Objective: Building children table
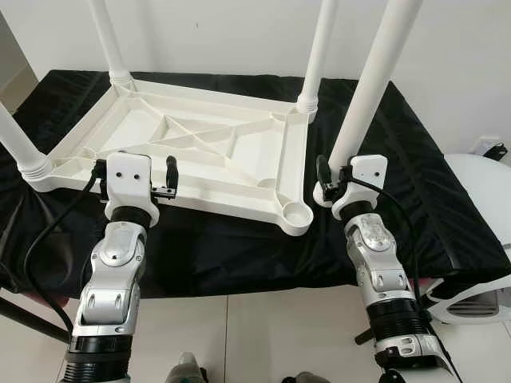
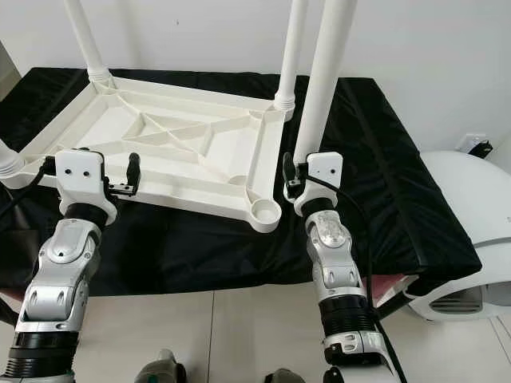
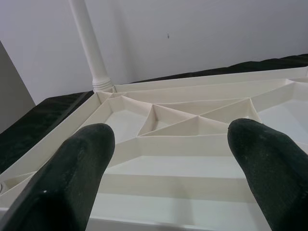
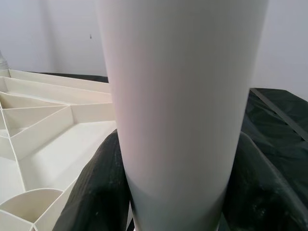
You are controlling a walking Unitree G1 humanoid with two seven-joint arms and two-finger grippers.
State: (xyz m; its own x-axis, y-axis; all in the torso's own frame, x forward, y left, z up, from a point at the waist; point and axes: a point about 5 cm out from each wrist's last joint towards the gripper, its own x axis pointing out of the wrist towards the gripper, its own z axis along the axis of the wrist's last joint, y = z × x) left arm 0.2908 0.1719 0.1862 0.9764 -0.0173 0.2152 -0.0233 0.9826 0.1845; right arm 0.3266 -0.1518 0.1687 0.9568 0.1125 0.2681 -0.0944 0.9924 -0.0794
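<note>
A white plastic tabletop [image 1: 200, 144] lies upside down on the black-covered surface [image 1: 423, 183]. Legs stand in three corners: far left [image 1: 108, 40], far right [image 1: 319, 48] and near left [image 1: 16, 140]. The near right corner socket [image 1: 297, 213] is empty. My right gripper [image 1: 329, 182] is shut on a fourth white leg [image 1: 371, 88], held nearly upright with its foot on the cloth just right of that socket. My left gripper [image 3: 173, 139] is open over the tabletop's near edge, with one black finger [image 1: 172, 171] showing beside the wrist and nothing between the fingers.
A white rounded appliance [image 1: 479, 231] stands close on the right, past the cloth's edge. A white wall runs behind the surface. Pale floor tiles [image 1: 255, 335] lie below its front edge, and a dark bar [image 1: 24, 319] crosses at the lower left.
</note>
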